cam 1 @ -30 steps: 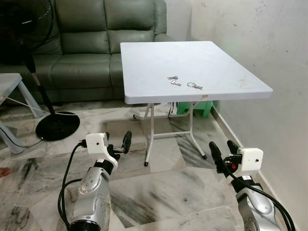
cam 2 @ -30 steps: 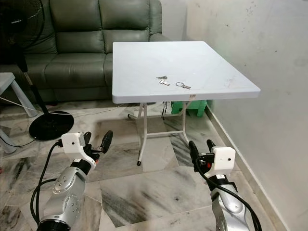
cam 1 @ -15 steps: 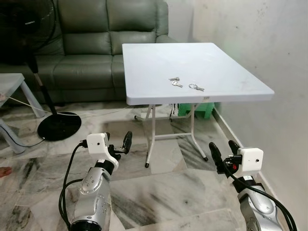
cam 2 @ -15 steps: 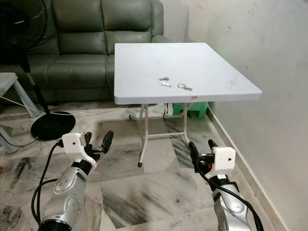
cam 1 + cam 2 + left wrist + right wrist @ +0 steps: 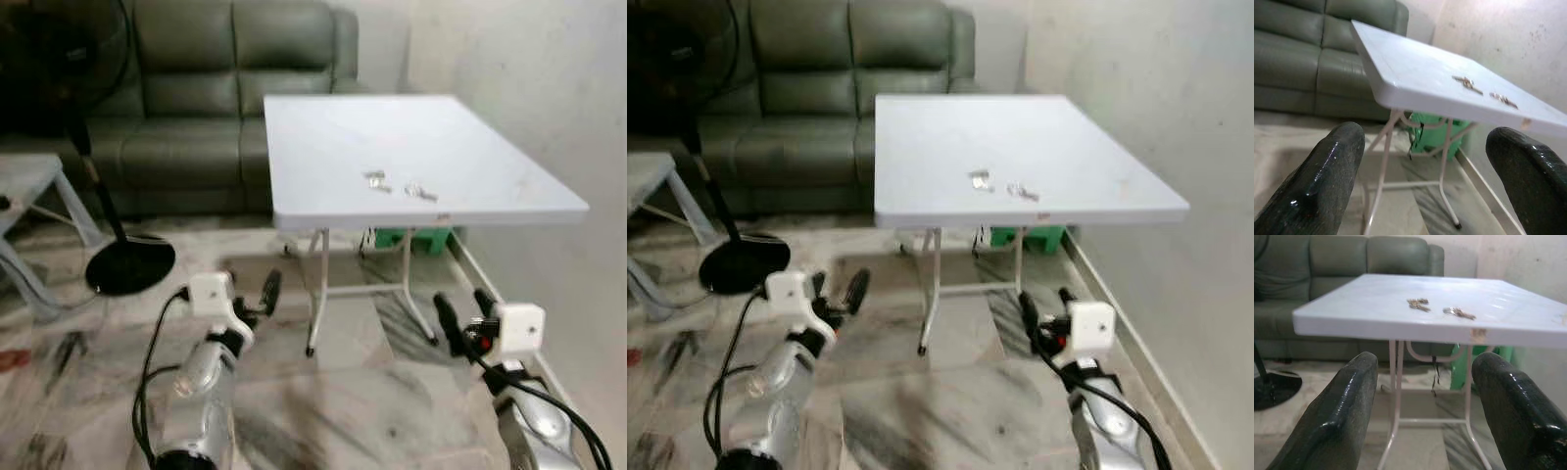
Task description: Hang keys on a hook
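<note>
Two bunches of keys (image 5: 375,179) and (image 5: 421,192) lying near the white folding table's (image 5: 490,137) front edge, ready to grab, both left gripper (image 5: 253,294) and right gripper (image 5: 462,313) spread wide, low before it.

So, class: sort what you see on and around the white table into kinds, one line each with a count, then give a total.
Bunches of keys on the table: 2
White folding table: 1
Green sofa: 1
Standing fan: 1
Small grey side table: 1
Green stool under the table: 1
Total: 7
</note>
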`<state>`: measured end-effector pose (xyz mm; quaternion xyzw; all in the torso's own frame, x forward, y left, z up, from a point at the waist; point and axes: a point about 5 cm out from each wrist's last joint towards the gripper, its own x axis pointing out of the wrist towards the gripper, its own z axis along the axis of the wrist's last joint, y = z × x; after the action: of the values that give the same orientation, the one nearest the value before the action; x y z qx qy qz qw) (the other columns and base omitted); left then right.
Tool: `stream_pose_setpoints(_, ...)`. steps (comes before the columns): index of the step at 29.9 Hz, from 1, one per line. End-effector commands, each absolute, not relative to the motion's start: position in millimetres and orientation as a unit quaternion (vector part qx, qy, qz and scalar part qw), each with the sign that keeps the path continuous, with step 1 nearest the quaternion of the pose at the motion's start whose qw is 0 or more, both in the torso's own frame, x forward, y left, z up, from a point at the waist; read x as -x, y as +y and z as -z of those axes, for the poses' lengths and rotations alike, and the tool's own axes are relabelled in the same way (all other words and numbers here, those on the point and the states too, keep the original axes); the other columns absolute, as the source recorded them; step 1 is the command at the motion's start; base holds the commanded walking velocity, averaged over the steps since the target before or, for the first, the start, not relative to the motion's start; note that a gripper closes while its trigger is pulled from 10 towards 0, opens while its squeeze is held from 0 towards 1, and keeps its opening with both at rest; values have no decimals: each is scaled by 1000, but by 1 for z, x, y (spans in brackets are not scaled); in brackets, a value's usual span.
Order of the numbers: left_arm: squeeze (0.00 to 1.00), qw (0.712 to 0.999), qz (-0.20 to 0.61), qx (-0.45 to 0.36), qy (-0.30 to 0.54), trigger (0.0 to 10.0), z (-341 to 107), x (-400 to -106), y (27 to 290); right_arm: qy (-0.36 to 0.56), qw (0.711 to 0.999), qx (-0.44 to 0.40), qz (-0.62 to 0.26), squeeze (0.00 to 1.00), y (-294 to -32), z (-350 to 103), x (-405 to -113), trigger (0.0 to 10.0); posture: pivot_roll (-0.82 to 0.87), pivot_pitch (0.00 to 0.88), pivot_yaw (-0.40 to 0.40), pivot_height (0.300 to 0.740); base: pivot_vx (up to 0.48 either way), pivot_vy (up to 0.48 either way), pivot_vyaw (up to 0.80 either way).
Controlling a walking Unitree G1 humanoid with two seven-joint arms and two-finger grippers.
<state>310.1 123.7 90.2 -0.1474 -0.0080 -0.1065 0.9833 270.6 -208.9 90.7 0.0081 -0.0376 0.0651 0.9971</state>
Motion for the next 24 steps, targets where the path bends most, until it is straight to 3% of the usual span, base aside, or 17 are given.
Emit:
stream_pose_setpoints(1,0,987,92,134,-8,10000,-90,-310,135,-44,996,-10,-77,0,-202,-94,-274,10000,-13,15,-47,740,345,262,0)
stream_pose_setpoints(24,0,990,86,110,-6,10000,-89,-308,137,-42,996,-9,-77,0,-203,-94,-273,10000,-12,29,-50,740,385,23,0)
